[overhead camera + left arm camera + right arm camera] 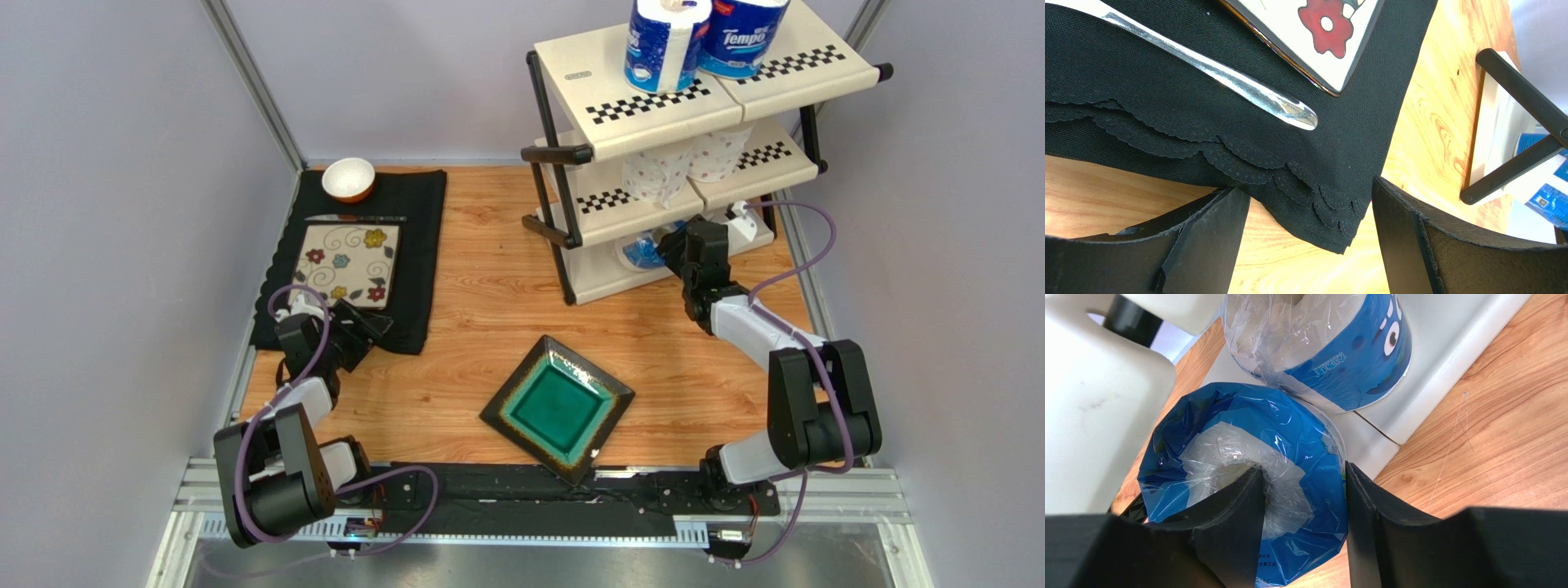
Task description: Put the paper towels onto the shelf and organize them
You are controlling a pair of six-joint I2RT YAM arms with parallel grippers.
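Note:
The shelf stands at the back right. Two blue-wrapped paper towels stand on its top tier, and two plain white printed rolls sit on the middle tier. My right gripper is at the bottom tier. In the right wrist view it is partly open around the wall of a blue-wrapped roll, one finger in the core and one outside. A second blue roll stands behind it on the bottom panel. My left gripper is open and empty over the placemat's corner.
A green square plate lies in the middle near the front. The black placemat at the left holds a floral plate, a knife and a white bowl. The shelf's black frame shows at the right of the left wrist view.

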